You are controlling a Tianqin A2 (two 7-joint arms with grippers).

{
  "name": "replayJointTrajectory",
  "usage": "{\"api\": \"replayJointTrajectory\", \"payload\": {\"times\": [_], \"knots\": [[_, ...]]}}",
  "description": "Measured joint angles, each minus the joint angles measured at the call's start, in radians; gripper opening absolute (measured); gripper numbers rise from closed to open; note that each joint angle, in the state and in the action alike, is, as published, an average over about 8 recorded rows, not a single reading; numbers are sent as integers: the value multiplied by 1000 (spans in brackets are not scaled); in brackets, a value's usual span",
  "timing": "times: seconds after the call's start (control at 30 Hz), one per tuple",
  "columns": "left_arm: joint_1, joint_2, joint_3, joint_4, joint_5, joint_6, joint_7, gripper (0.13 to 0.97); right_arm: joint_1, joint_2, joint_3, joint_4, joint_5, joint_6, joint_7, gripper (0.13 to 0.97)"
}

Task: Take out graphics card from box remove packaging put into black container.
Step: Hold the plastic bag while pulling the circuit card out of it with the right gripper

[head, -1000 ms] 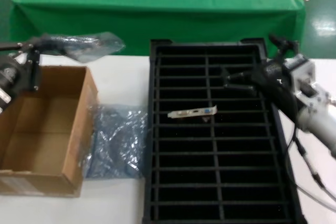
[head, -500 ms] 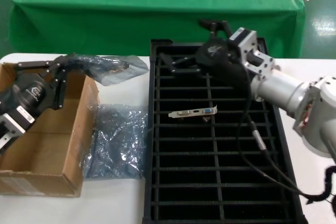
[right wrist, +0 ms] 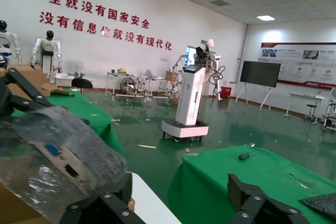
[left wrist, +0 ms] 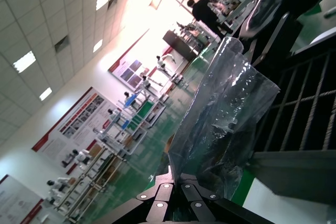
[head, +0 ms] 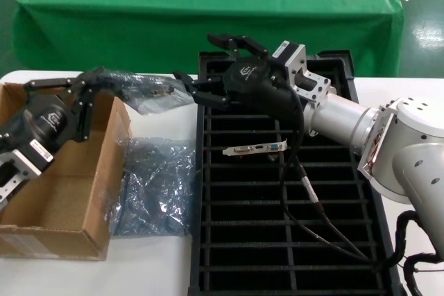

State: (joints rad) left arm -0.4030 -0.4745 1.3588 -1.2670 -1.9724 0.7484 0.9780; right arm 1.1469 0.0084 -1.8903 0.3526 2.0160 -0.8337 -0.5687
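White surface carries the box (head: pixel 55 192) and tray (head: pixel 291 227); a bagged card (head: pixel 142 91) is held clamped by the left gripper (head: pixel 87 91). The right gripper (head: pixel 201 67), fingers apart, is reaching in, so unbagging seems underway, and the bag's free end must be gripped next.

Red Chinese characters on the white wall (right wrist: pixel 94 17) read 没有信息化就没有现代化; the line above reads 安全就没有国家安全.

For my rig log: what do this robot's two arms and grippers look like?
Both grippers, left gripper and right gripper, are black with jointed link fingers and a white logo on the body. The right arm is silver-grey metal, with a black cable hanging below.
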Motion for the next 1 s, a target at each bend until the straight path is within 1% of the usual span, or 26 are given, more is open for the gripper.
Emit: {"api": "replayJointTrajectory", "payload": {"times": [0.17, 0.2, 0.47, 0.5, 0.63, 0.77, 0.8, 1.0], "knots": [[-36, 11, -3, 41, 8, -13, 34, 138, -22, 1, 10, 43, -34, 6, 33, 632], [-46, 14, -3, 51, 10, -15, 42, 138, -28, 2, 12, 56, -42, 8, 43, 632], [-119, 43, -2, 126, 26, -39, 114, 138, -70, 15, 22, 145, -104, 25, 109, 414], [-127, 47, -2, 134, 27, -43, 123, 138, -73, 15, 24, 151, -110, 24, 114, 414], [-155, 62, 0, 159, 33, -54, 150, 138, -79, 13, 35, 159, -128, 17, 120, 334], [-170, 71, 4, 170, 38, -59, 164, 138, -77, 7, 49, 147, -136, 5, 111, 253], [-172, 73, 5, 172, 39, -60, 167, 138, -75, 5, 52, 142, -137, 2, 107, 253], [-188, 85, 14, 181, 45, -64, 180, 138, -58, -3, 59, 100, -123, -16, 78, 182]]}}
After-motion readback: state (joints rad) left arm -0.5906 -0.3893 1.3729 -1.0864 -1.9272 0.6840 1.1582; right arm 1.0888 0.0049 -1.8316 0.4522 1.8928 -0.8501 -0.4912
